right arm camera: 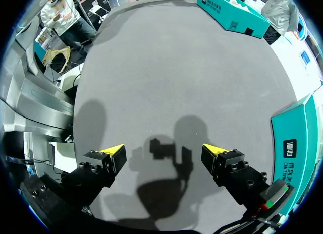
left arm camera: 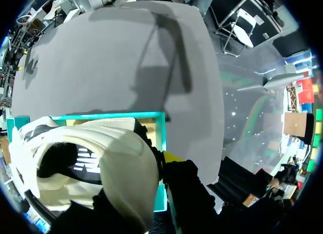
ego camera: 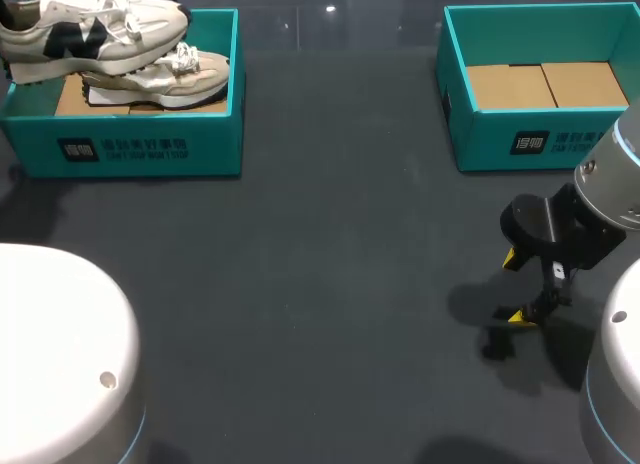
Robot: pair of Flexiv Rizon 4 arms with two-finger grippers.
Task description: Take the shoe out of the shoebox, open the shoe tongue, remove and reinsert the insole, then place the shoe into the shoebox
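Left wrist view: cream fabric shoe (left arm camera: pixel 126 166) (padded rounded collar) above teal shoebox (left arm camera: pixel 101 116).

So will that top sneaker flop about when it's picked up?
Probably not much: the top sneaker has a thick sole that should keep it stiff. Its cream fabric upper and loose laces would likely give and dangle. It looks light for its bulk, so it may tip easily.

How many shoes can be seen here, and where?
2. One shoe lies in the left shoebox; the other shoe is higher, over that box's rear left corner. The right shoebox holds none.
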